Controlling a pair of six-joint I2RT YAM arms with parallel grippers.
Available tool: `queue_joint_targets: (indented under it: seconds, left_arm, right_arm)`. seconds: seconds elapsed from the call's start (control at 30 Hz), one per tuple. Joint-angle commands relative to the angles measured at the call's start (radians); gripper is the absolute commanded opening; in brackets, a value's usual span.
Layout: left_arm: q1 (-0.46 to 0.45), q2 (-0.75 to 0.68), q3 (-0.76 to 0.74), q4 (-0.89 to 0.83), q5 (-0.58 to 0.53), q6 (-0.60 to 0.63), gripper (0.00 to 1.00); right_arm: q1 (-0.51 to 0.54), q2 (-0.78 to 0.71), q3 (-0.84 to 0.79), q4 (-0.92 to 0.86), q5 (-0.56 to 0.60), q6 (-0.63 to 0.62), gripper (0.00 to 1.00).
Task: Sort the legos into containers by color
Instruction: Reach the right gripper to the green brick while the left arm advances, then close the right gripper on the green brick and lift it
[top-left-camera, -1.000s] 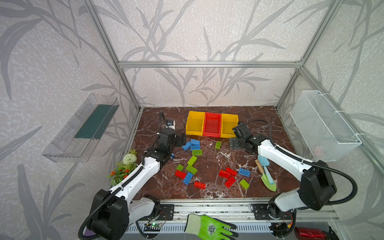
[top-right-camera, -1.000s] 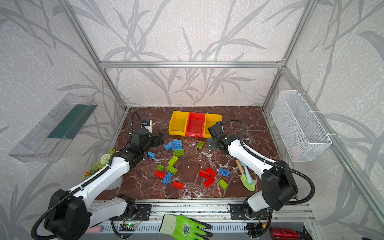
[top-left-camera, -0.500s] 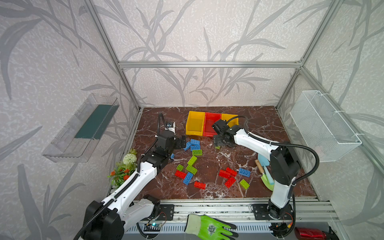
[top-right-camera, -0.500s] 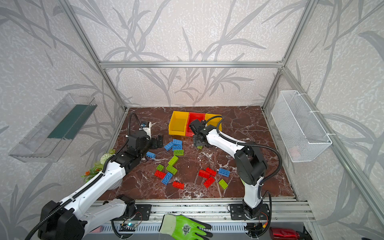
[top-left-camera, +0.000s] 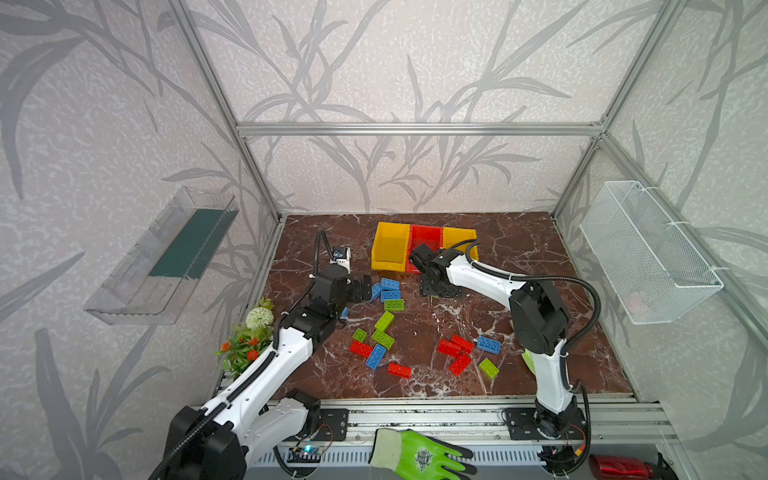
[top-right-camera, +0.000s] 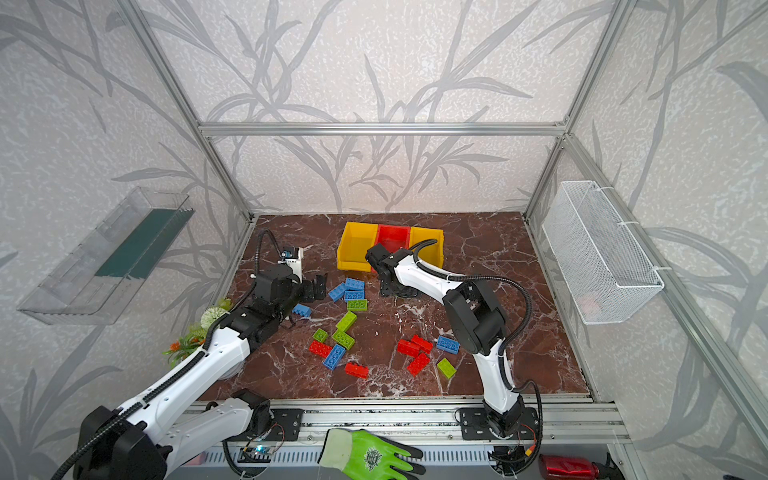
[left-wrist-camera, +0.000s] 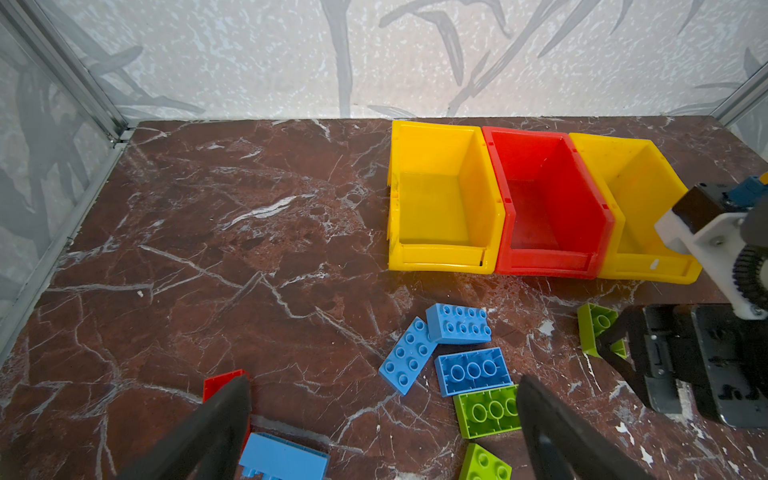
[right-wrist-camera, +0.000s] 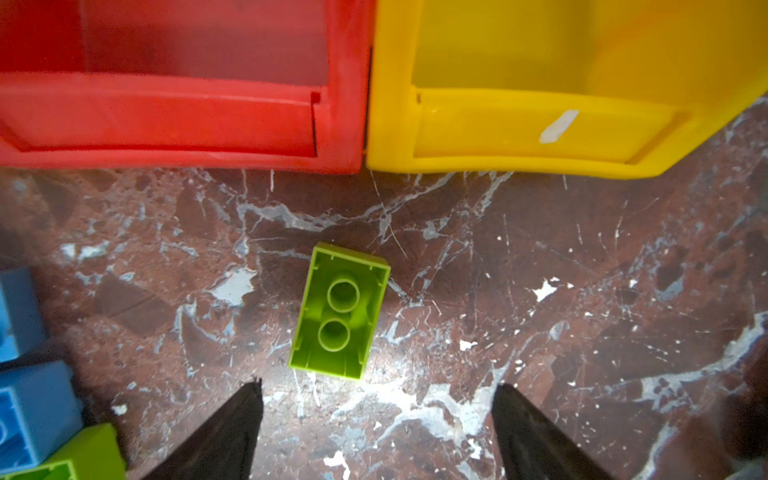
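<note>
**containers** (left-wrist-camera: 436, 257): 3 joined bins, yellow/red/yellow, at rear of worktop (top-left-camera: 519, 249).

**legos:** loose on worktop, fwd of the bins.
- blue grp (left-wrist-camera: 471, 370): 3 pcs, touching.
- green pcs (top-left-camera: 384, 321): mid-worktop.
- red cluster (top-left-camera: 451, 348): nearer the front rail.
- lime brick (right-wrist-camera: 338, 311): studs down, near the red/yellow bin seam.

**right end effector** (right-wrist-camera: 376, 388): fingers spread. lime brick lies just ahead of the tips, no contact.

**left end effector** (left-wrist-camera: 382, 382): fingers spread wide, pinching nothing, held high, well short of blue grp.

Bright even light, soft shadows, containers (right-wrist-camera: 178, 120) blurred in right wrist view
</note>
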Motion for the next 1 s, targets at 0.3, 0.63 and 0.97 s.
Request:
queue_joint_targets:
  seconds: [0.3, 0.63, 0.97]
  left_arm:
    - [-0.003, 0.018, 0.03, -0.02, 0.032, 0.069, 0.99]
    - [-0.003, 0.011, 0.025, -0.019, 0.038, 0.07, 0.99]
    - [-0.003, 0.046, 0.061, -0.018, 0.035, 0.09, 0.99]
  right_arm:
    - [-0.041, 0.038, 0.007, 0.072, -0.055, 0.045, 0.77]
    - [-0.065, 0.091, 0.049, 0.086, -0.113, 0.037, 0.69]
    - [-0.07, 0.106, 0.071, 0.038, -0.174, -0.005, 0.37]
